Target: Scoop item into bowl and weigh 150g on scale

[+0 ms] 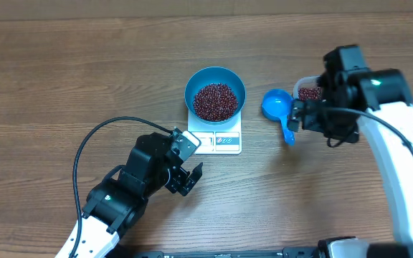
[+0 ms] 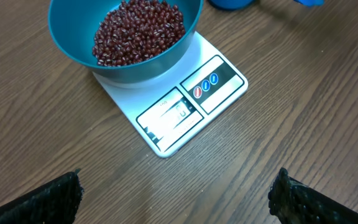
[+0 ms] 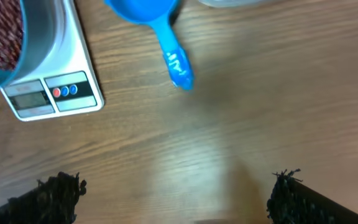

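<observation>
The bright blue bowl stands on the white scale at mid-table, and a heap of red-brown beans lies in it. In the left wrist view the bowl, its beans and the scale lie ahead of my left gripper. That gripper is open and empty, just left of the scale's display edge. My right gripper is also open and empty, beside the blue scoop. From the right wrist, the gripper hovers over bare wood short of the scoop's handle.
A clear tub holding more beans sits at the right, partly hidden by my right arm. The scoop lies on the table between the tub and the scale. A black cable loops over the wood by my left arm.
</observation>
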Tool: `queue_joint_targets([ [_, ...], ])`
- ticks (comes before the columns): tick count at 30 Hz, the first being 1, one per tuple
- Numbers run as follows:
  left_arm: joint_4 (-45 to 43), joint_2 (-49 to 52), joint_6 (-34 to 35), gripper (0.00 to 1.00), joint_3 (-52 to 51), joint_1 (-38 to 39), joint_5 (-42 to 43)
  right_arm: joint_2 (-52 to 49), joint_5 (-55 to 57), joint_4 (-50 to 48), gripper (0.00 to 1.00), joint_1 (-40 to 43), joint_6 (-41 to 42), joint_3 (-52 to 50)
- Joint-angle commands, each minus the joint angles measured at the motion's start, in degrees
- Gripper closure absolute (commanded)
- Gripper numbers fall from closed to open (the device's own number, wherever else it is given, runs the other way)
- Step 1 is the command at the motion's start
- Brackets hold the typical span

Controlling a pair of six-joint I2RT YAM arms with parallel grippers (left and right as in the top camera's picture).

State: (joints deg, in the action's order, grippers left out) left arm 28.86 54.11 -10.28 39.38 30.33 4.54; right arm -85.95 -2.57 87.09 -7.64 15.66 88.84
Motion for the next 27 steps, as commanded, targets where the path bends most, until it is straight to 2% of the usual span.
queue_joint_targets([
  [1,-0.2,-0.1,0.0,0.01,0.0,-0.3,1.0,4.8,3.1,2.7,0.0,-0.3,6.0,4.0],
  [9,-0.2,-0.1,0.0,0.0,0.0,-0.3,1.0,10.4,2.9,4.0,0.0,-0.3,6.0,4.4],
  [27,-0.2,-0.1,0.0,0.0,0.0,-0.3,1.0,10.3,2.9,4.3,0.0,-0.3,6.0,4.3],
])
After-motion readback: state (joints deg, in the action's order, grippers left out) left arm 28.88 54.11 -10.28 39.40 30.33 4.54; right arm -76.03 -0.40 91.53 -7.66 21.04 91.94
